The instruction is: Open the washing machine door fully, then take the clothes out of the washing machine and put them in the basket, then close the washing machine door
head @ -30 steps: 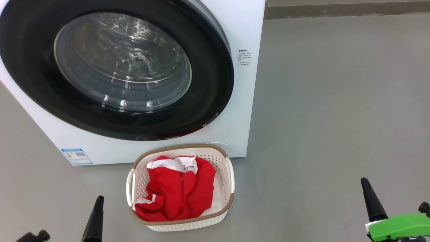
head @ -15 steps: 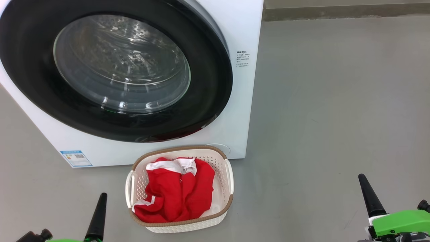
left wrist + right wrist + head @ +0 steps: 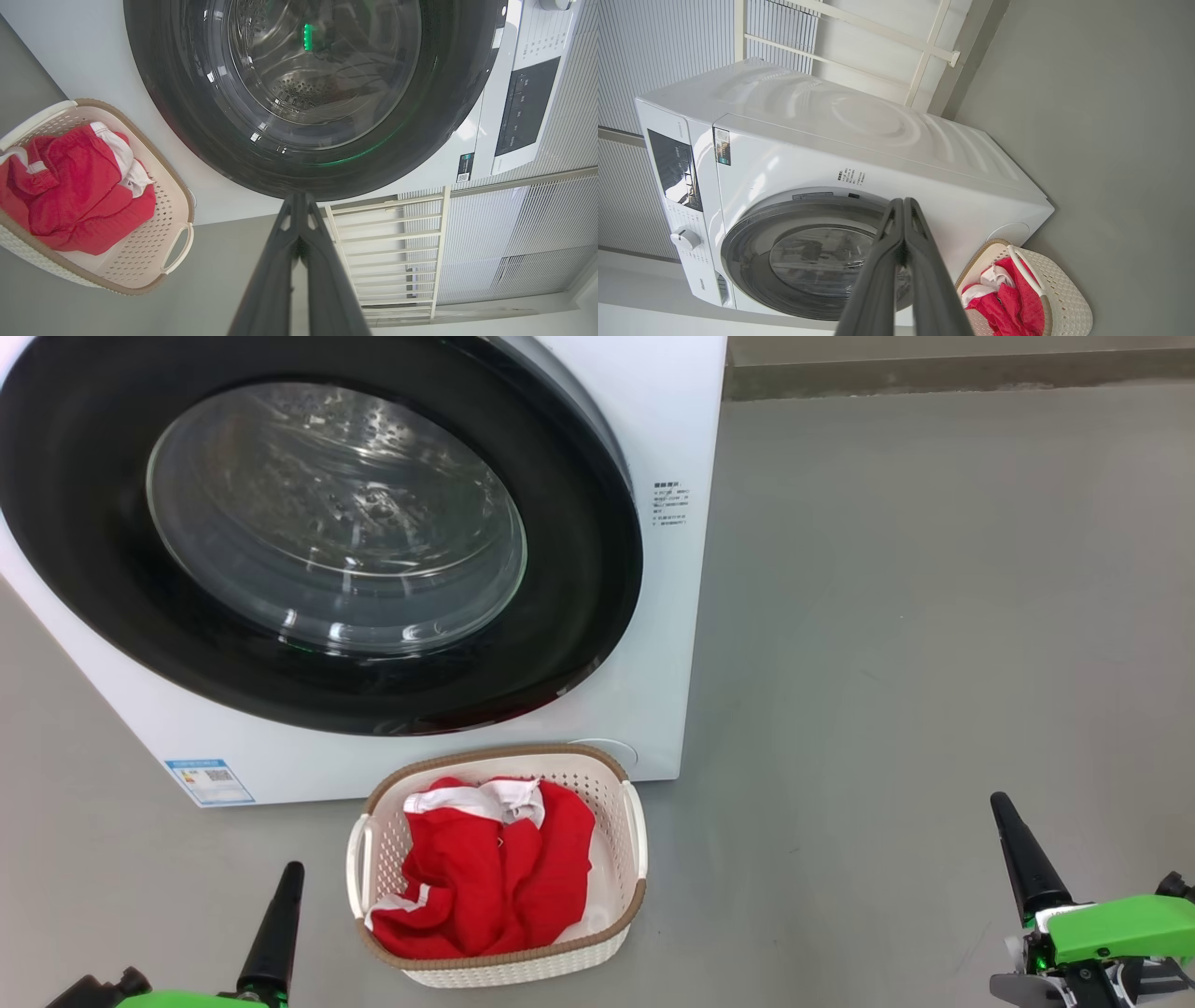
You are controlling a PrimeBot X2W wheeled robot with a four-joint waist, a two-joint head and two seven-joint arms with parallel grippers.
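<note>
Right tool [image 3: 1002,805] has advanced; washing machine [image 3: 674,420] bears a blue QR label [image 3: 209,782].

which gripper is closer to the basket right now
The left gripper, close beside the basket's left side; the right gripper stands much farther off on the other side.

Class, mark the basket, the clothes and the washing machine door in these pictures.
basket [image 3: 611,831], head view, perforated right inner wall.
clothes [image 3: 476,877], head view, middle of the red fabric.
washing machine door [image 3: 579,569], head view, right side of black rim.
</note>
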